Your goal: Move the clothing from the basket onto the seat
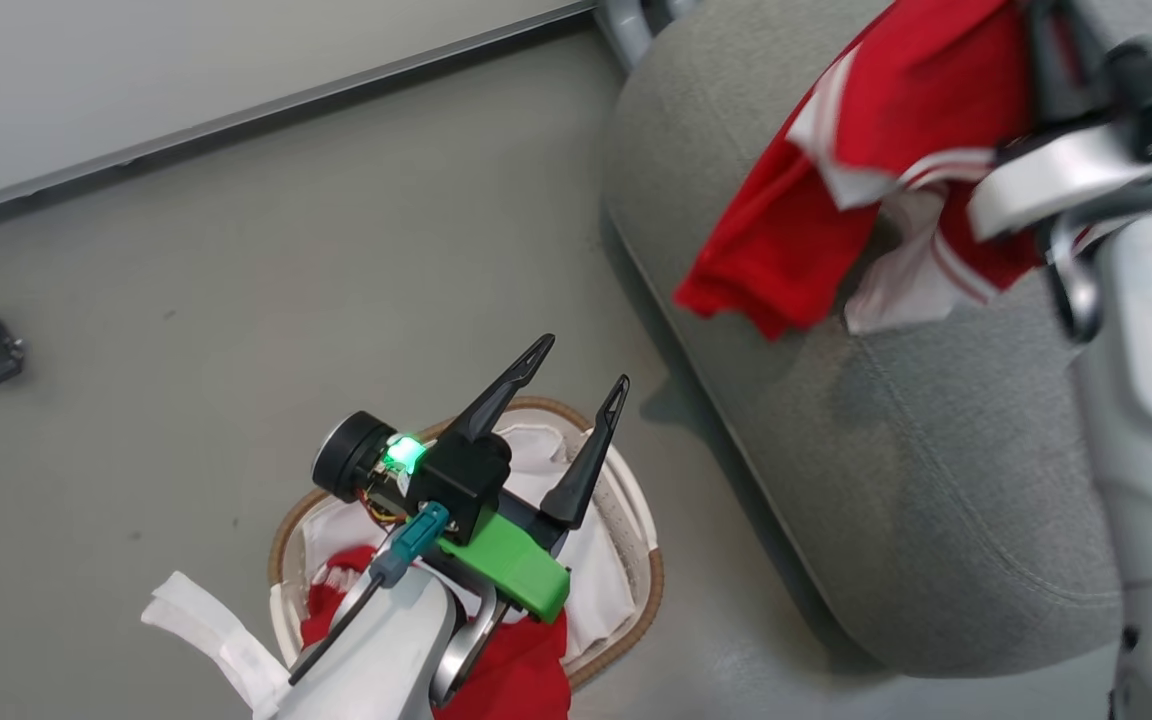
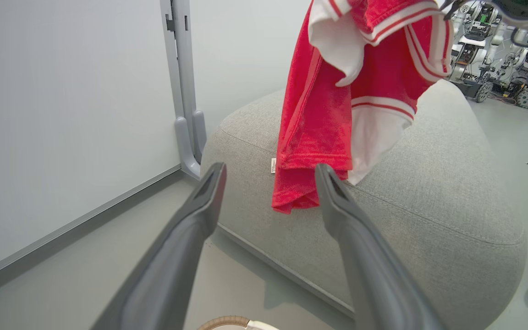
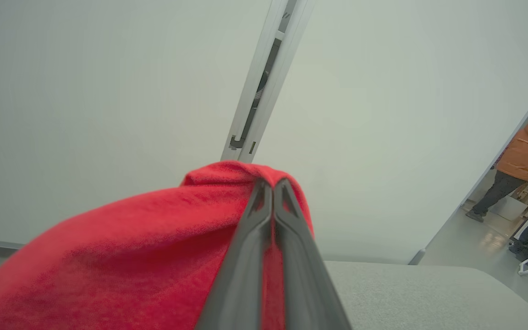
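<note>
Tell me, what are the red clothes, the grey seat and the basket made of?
Red clothing: soft, fuzzy cloth, maybe terry; it droops in folds.
Seat: matte grey woven fabric with a stitched seam, probably padded.
Basket: seems to be white plastic with small holes, with a brown woven rim.

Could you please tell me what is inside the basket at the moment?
Inside the basket lie some white clothing and a red garment at the near side. The left arm hangs over the middle, so whatever lies beneath it is hidden.
</note>
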Robot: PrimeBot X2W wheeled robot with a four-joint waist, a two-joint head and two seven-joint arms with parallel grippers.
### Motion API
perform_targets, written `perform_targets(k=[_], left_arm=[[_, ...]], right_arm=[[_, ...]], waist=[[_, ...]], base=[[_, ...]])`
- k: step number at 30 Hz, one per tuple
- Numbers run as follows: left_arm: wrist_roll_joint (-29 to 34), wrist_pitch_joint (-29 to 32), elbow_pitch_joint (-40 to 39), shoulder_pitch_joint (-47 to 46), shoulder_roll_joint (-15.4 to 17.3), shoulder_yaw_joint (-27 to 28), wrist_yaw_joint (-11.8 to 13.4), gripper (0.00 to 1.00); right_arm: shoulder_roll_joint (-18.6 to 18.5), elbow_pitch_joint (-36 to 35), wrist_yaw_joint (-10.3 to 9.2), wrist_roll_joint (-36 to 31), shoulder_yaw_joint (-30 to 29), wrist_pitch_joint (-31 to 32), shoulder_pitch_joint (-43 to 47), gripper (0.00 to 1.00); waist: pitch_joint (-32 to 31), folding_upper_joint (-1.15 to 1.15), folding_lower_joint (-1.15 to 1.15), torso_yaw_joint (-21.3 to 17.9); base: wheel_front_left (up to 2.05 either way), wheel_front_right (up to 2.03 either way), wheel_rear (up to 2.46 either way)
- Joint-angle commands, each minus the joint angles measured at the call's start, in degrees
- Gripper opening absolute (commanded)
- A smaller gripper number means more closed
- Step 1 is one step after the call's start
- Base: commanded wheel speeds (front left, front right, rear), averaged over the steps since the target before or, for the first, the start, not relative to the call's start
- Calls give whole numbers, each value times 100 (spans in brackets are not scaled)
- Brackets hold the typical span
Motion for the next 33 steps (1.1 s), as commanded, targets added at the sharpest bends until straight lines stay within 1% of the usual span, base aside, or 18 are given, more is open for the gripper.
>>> perform_targets(k=[1,5,10,15,17,20,27,30,33], left_arm=[[8,-5,-18,-79,-8,-3,-15,100],[-21,-5,-102,-110,-39,-71,-15,100],[-19,-5,-179,-200,-91,-145,-16,100],[4,-5,-295,-289,-101,-137,-16,100],[35,-5,-324,-316,-86,-119,-16,100],[71,-4,-342,-347,-65,-92,-16,100],[156,-5,-354,-420,-54,-75,-16,100],[166,-5,-345,-433,-36,-68,-16,100],[169,-5,-317,-446,-19,-85,-16,100]], right_arm=[[-112,99,-9,-68,-172,-28,-230,0],[-404,454,-9,-248,-678,-28,-866,0],[-923,821,-9,-529,-1211,-21,-1436,0],[-1342,1118,-9,-739,-1565,27,-1613,0],[-1448,1240,-9,-810,-1717,41,-1573,0],[-1456,1519,-9,-881,-1964,54,-1352,0],[-1193,2228,-9,-1035,-2427,6,-888,0],[-1036,2412,-9,-995,-2552,-9,-788,0],[-981,2453,-9,-1016,-2585,-22,-724,0]], waist=[[180,55,-1,347],[320,55,-1,652],[548,55,-1,1051],[818,55,-1,1307],[943,55,-1,1364],[1121,55,-1,1406],[1365,55,-1,1346],[1391,55,-1,1295],[1382,55,-1,1235]], base=[[0,0,0],[0,0,0],[0,0,0],[0,0,0],[0,0,0],[0,0,0],[0,0,0],[0,0,0],[0,0,0]])
